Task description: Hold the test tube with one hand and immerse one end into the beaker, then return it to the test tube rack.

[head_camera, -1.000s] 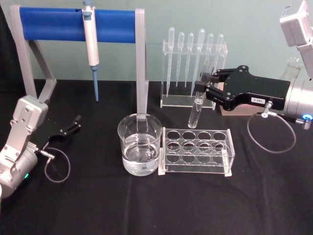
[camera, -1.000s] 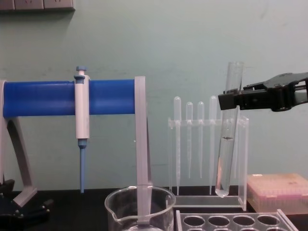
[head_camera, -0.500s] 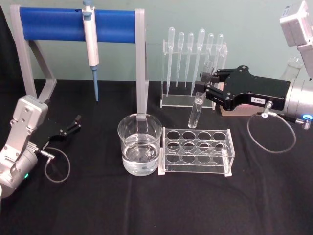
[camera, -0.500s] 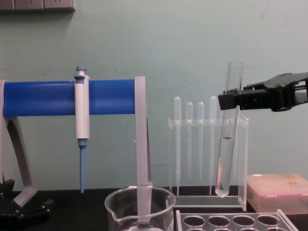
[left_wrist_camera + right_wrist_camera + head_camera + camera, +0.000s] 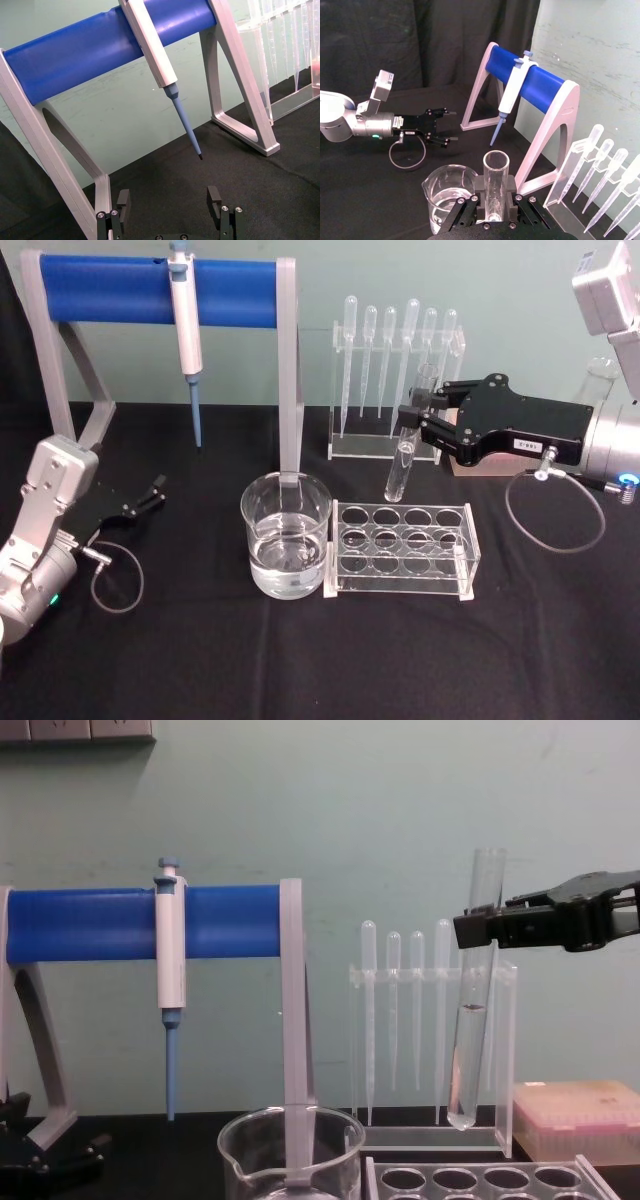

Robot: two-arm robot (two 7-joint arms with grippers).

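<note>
Aloft, level right gripper (image 5: pixel 416 413) clamps the tilted test tube (image 5: pixel 401 466); left gripper (image 5: pixel 154 490) rests open.

Pale green wall (image 5: pixel 400 820) behind black-draped table (image 5: pixel 300 660), dark curtain (image 5: pixel 370 40) alongside.

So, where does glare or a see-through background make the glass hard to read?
Head view: bright glints on the beaker rim and the water stand out against the black cloth; the test tube, shut in the right pincer, overlaps the clear pipette rack, so its outline gets lost. Chest view: the test tube shows as thin edges against the pale wall. Right wrist view: its rim catches light.
</note>
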